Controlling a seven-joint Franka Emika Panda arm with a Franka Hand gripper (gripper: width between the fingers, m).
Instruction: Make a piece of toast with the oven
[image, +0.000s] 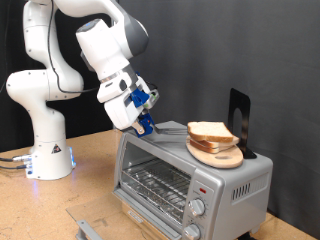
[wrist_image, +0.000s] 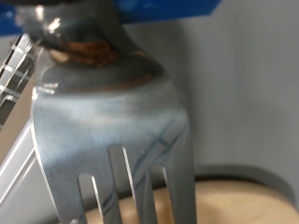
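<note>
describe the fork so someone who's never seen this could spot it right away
Start at the silver toaster oven on the wooden table, then look above its top at the exterior view's left end, where the white arm's blue claw hangs. The metal fork is clamped in it, tines pointing toward the bread stacked on the oven's round wooden plate.

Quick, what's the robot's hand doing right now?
Hand: shut on a fork, over the oven, beside the bread.

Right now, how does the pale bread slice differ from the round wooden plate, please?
The pale bread slice is squarish and whitish; the round wooden plate is tan. The slice lies above the plate. Both sit atop the silver toaster oven, near the gripper holding a metal fork.
</note>
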